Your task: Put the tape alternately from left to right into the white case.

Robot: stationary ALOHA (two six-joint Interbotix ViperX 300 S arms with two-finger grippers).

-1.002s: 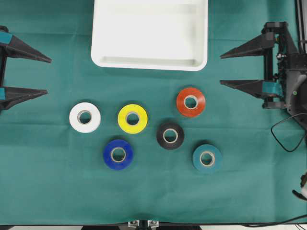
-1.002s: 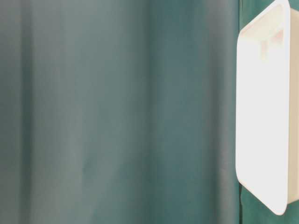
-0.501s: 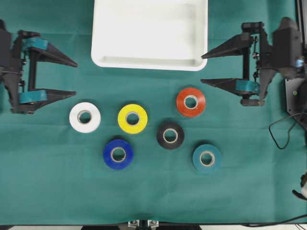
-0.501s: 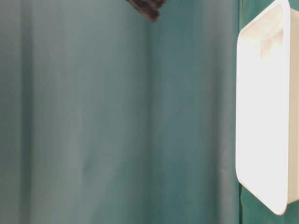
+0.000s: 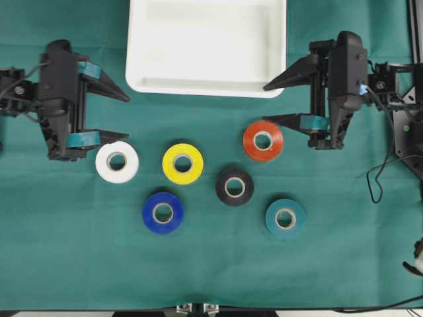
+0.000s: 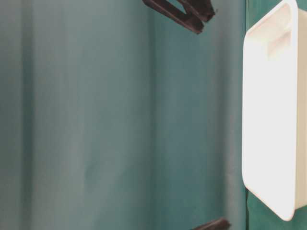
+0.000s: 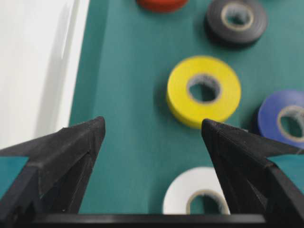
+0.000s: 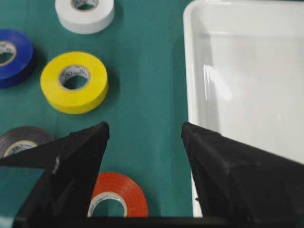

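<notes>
The white case (image 5: 206, 49) lies empty at the table's far middle. Several tape rolls lie flat on the green cloth: white (image 5: 117, 162), yellow (image 5: 183, 163), blue (image 5: 162, 212), black (image 5: 234, 186), red (image 5: 263, 140) and teal (image 5: 285, 218). My left gripper (image 5: 127, 117) hangs open just left of the white roll (image 7: 183, 192), which shows by its right finger. The right gripper (image 5: 264, 104) is open too, between the case's near right corner (image 8: 190, 142) and the red roll (image 8: 126, 187). Neither holds anything.
A black cable (image 5: 383, 181) loops at the right edge beside the right arm's base. In the table-level view the case (image 6: 268, 115) stands at the right, with dark fingertips (image 6: 182, 14) at the top edge.
Both arms have swung inward from the table's sides toward the rolls, the left toward the white roll, the right toward the red one. Jaw widths are unchanged and no roll has moved.
</notes>
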